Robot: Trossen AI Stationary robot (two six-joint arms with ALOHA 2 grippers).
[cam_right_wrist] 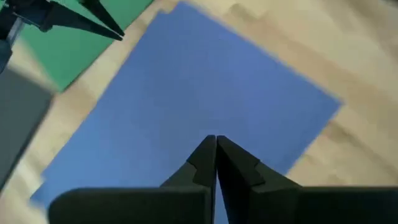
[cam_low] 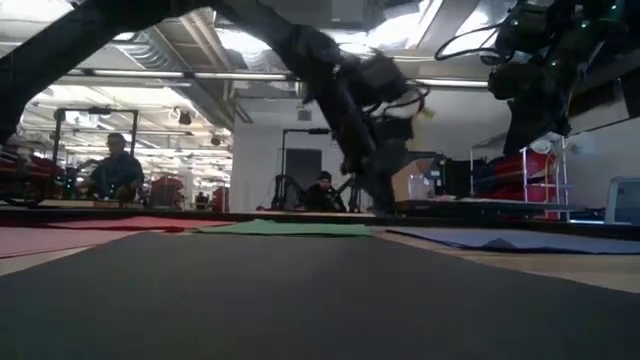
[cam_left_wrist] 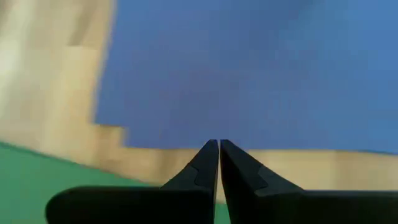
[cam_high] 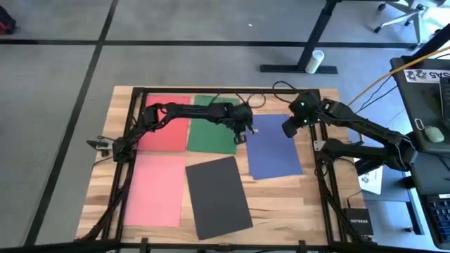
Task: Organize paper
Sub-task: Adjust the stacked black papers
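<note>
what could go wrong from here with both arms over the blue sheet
1. The left gripper and right gripper both hang by the blue sheet, jaws shut. If they close in from either side, the arms may collide.
2. Flat paper gives shut jaws no edge; pushing down could crease the sheet or slide it over the green sheet.
3. The dark grey sheet lies askew close by and might get knocked.

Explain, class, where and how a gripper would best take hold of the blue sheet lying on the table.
Probably at an edge or corner, not the middle: the blue sheet lies flat on the table, leaving nothing to pinch from above. Its right edge and near corner border bare wood, while the green sheet sits close to its left. The right gripper, above its right edge with fingers shut, could open and come from that right side.
</note>
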